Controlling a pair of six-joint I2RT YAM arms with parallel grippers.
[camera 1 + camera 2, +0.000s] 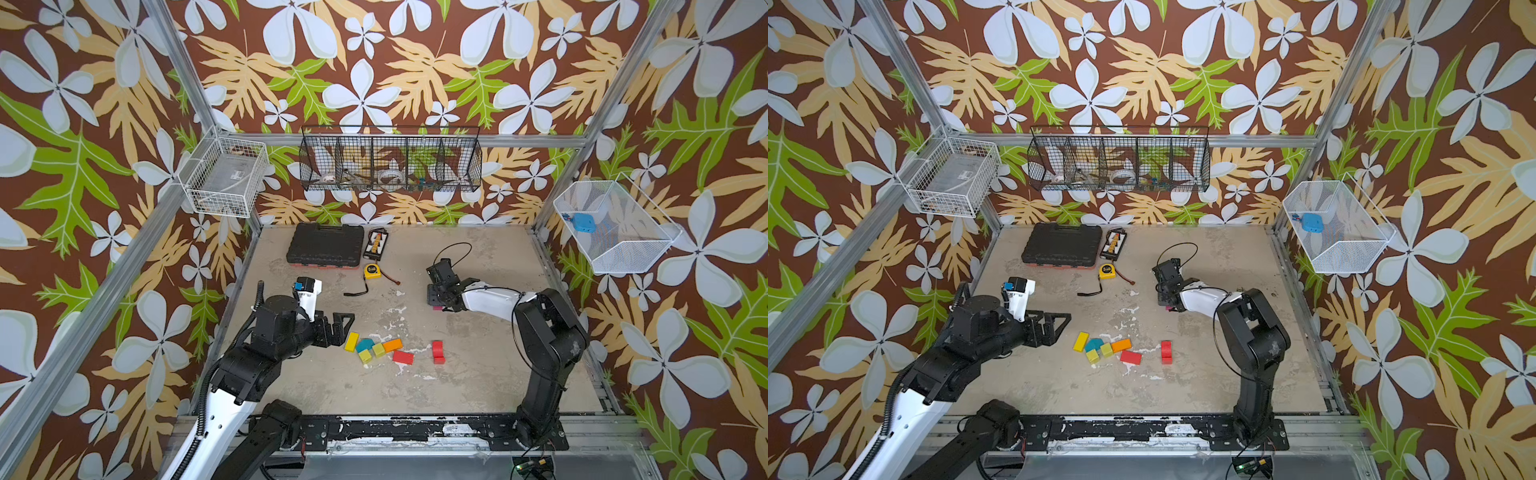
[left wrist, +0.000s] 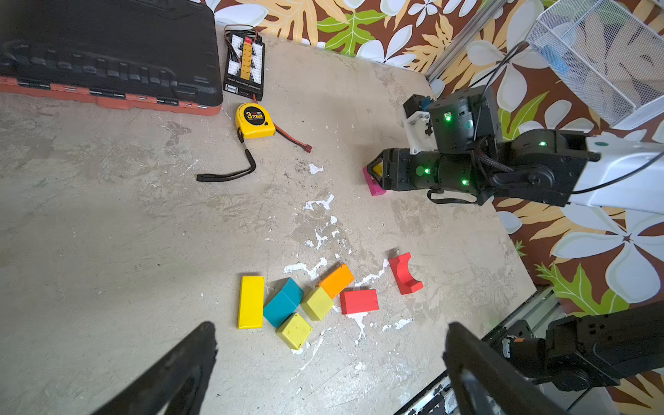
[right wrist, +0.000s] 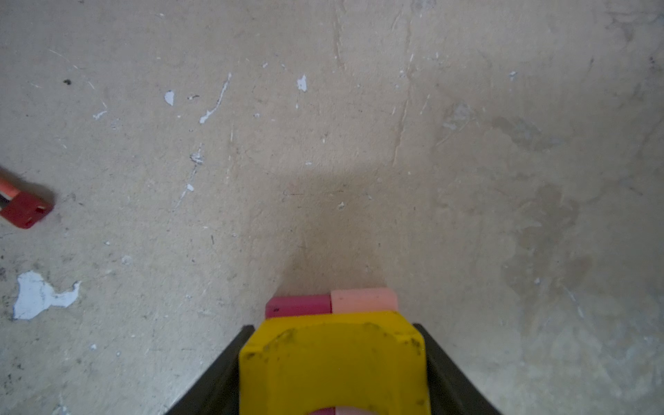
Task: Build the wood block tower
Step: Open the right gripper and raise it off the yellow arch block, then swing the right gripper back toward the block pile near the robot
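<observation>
The tower stands mid-right as a magenta block and a pink block side by side on the floor. Right over them is a yellow arch, and my right gripper is shut on its two sides. Whether the arch rests on them I cannot tell. Loose wood blocks lie near the front: a yellow brick, a teal block, two lime cubes, an orange brick, a red brick and a red arch. My left gripper hangs open just left of them, holding nothing.
A black tool case, a connector board and a yellow tape measure with its strap lie at the back left. Wire baskets hang on the walls. A red plug lies near the tower.
</observation>
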